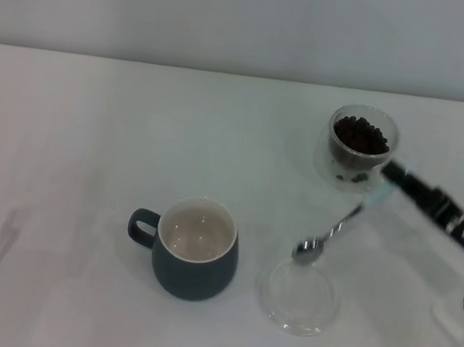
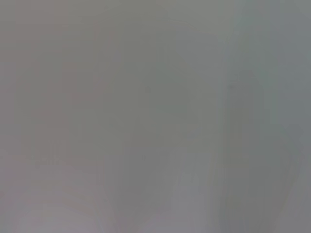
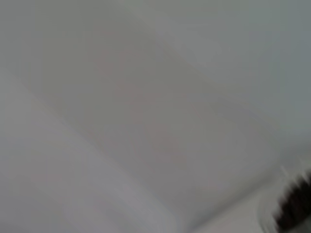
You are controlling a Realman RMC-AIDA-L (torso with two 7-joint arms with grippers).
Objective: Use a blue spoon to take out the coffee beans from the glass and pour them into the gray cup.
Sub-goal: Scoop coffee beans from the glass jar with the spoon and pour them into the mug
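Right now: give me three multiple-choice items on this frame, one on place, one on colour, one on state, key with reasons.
1. Where does the metal bowl of the blue-handled teaspoon sit?
A. inside the dark blue-gray mug
B. above the far rim of the flat clear glass dish
C. in the clear glass cup

2. What colour is the inside of the squat dark blue-gray mug?
A. cream-white
B. black
C. red

3. What state is the small clear double-walled glass cup in?
A. empty
B. tipped over
C. upright, holding dark coffee beans

Key: B, the bowl shows at the dish edge; A, pale interior visible; C, beans heaped inside.
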